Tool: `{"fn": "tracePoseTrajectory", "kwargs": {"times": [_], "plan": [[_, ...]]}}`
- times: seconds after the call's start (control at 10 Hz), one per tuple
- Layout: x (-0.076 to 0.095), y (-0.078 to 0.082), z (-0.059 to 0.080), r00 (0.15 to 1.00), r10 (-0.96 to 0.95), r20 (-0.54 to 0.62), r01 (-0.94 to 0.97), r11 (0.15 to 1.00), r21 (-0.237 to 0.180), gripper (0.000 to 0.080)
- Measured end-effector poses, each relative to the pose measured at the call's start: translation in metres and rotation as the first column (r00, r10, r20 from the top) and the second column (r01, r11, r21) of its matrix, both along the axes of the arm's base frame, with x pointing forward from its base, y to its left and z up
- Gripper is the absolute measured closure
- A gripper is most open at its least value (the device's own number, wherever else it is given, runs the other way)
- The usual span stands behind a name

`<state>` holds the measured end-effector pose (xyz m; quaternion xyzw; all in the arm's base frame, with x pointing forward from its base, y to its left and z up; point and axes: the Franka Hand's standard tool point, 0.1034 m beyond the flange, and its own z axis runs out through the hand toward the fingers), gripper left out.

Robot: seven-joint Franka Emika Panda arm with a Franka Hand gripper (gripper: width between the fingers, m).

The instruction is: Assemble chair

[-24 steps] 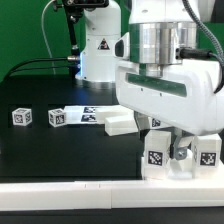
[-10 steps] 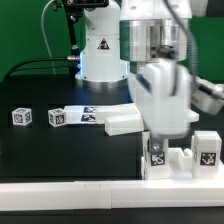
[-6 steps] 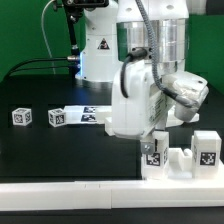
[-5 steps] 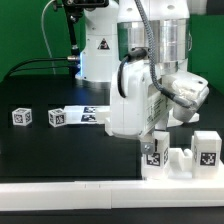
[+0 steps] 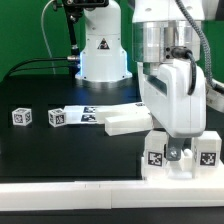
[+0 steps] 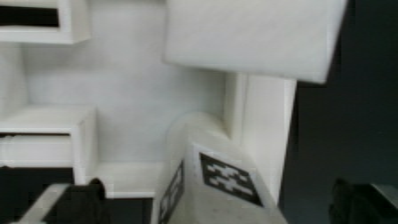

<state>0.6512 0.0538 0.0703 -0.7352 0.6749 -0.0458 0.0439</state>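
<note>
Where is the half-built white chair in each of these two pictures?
Exterior view: the chair stands at the bottom, toward the exterior view's right, directly under the hand.
Wrist view: the chair fills most of the picture, seen from very close.
Shared landmark: a black-and-white tag on an upright chair piece, probably the same tag as the one in the wrist view.

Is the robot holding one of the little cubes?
No, the left cube and the cube beside it both sit on the black table, far from the arm over the chair.
</note>
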Motion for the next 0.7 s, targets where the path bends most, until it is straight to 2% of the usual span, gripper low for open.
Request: {"fn": "tracePoseTrajectory", "kwargs": {"times": [0.1,0.3,0.5,0.6,0.7], "plan": [[0.000,0.000,0.000,0.998,0.061,0.000,-0.061,0.998,-0.008,0.0157],[0.000,-0.001,0.000,0.974,0.226,-0.004,-0.226,0.974,-0.034,0.0151],[0.003,-0.006,0.002,0.764,0.645,-0.032,-0.644,0.757,-0.116,0.0150],[0.005,-0.012,0.002,0.666,0.745,-0.038,-0.741,0.655,-0.147,0.0150],[0.005,-0.011,0.001,0.714,0.700,-0.030,-0.696,0.704,-0.138,0.0150]]}}
